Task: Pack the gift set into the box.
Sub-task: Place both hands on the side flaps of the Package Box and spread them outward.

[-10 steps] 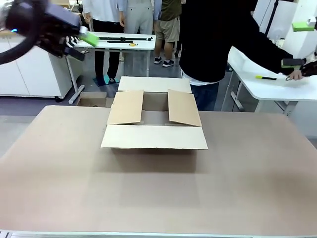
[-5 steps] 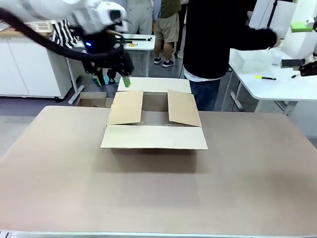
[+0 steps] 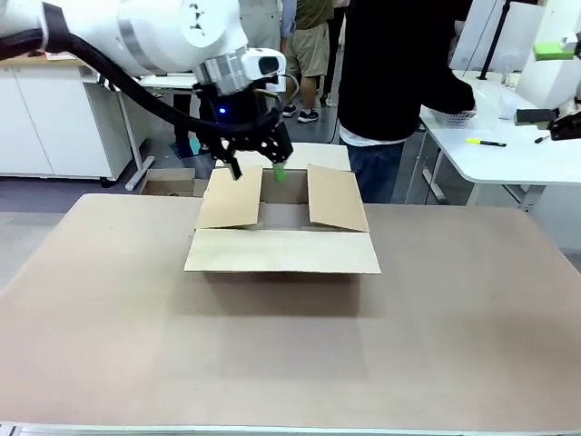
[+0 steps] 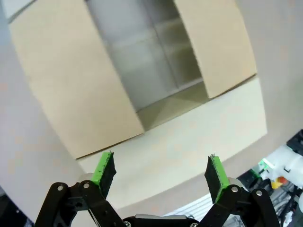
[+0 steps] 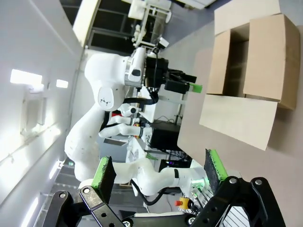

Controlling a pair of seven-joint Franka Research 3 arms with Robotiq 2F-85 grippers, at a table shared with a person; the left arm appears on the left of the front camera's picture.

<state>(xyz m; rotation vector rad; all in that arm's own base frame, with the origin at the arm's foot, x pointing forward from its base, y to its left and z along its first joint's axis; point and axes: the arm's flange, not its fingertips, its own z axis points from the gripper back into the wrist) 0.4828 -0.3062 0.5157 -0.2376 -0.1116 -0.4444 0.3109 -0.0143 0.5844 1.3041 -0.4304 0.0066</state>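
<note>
Brown cardboard box [image 3: 281, 252] at frame centre, flaps open. Left gripper [image 3: 257, 167] over its far side, fingers spread, nothing between (right gripper [image 5: 160, 158] likewise spread). Probably pre-packing step; next move takes left gripper further over the box, at its flaps.

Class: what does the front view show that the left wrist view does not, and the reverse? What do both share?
Front view: a person in black at the far side and a white side table with a yellow marker. Left wrist view: the cardboard box's bare floor from above. Both: the box, flaps spread, and the open left gripper above it.
</note>
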